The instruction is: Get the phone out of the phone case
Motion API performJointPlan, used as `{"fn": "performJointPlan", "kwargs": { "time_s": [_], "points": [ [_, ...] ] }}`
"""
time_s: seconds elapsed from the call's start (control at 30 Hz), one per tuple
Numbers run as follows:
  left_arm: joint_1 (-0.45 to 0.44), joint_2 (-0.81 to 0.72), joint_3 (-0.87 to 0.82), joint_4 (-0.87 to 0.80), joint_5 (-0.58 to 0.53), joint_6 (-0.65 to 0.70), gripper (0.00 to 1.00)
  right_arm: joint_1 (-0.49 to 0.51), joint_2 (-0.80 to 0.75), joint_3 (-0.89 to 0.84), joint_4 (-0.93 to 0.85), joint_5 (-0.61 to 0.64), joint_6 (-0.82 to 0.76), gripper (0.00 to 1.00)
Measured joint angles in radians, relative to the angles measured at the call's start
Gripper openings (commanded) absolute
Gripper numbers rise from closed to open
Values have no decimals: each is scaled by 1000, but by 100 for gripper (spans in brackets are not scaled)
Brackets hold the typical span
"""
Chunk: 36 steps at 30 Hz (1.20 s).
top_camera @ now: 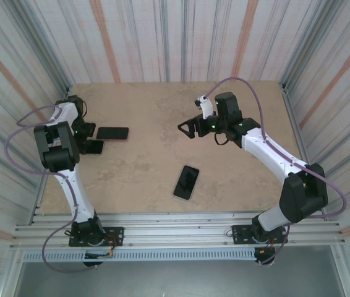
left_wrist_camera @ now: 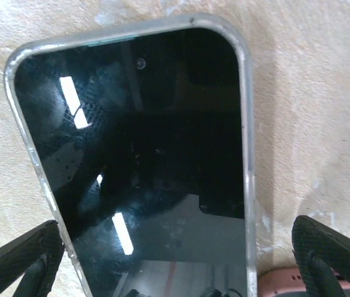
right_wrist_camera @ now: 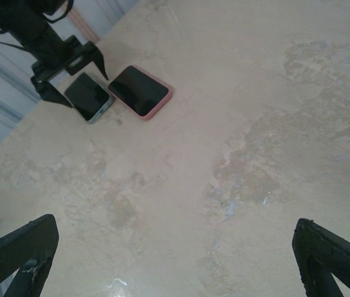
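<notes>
A black-screened phone (left_wrist_camera: 132, 154) in a clear phone case (left_wrist_camera: 245, 124) lies flat on the table at the left. My left gripper (left_wrist_camera: 181, 253) hangs just above its near end, open, one finger on each side and neither touching it. The top view has this phone (top_camera: 93, 147) partly under the left gripper (top_camera: 87, 137). From the right wrist view the same phone (right_wrist_camera: 88, 96) lies below the left gripper (right_wrist_camera: 70, 69). My right gripper (top_camera: 188, 128) is open in mid-air over the table's middle with nothing between its fingers (right_wrist_camera: 20, 250).
A second phone in a pink case (top_camera: 112, 133) lies right beside the clear-cased one, its corner (left_wrist_camera: 286, 283) showing by my left gripper's right finger. A bare black phone (top_camera: 187, 182) lies at the front centre. Corrugated walls close in the table (top_camera: 162, 105) on three sides.
</notes>
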Motion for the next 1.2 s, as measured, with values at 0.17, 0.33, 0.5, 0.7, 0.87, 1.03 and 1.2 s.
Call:
{"fn": "performJointPlan", "kwargs": {
  "time_s": [0.17, 0.33, 0.5, 0.7, 0.87, 1.03, 1.2],
  "points": [
    [0, 15, 15, -25, -2, -1, 93, 2, 4, 7, -11, -2, 0, 99],
    [0, 14, 8, -21, 2, -2, 89, 2, 11, 7, -17, -2, 0, 99],
    [1, 14, 5, -14, 8, -1, 77, -2, 16, 16, -23, -2, 6, 99],
    [2, 1, -16, 7, 9, -9, 61, -6, 16, 20, -34, -2, 20, 99],
    [2, -14, -31, 21, 9, -3, 57, -6, 16, 20, -34, -3, 39, 99],
    [2, -48, -68, 31, 7, 31, 57, -6, 16, 19, -15, -8, 80, 99],
    [2, -121, -105, 37, 16, 68, 56, -6, 16, 8, 31, -30, 124, 99]
  ]
}}
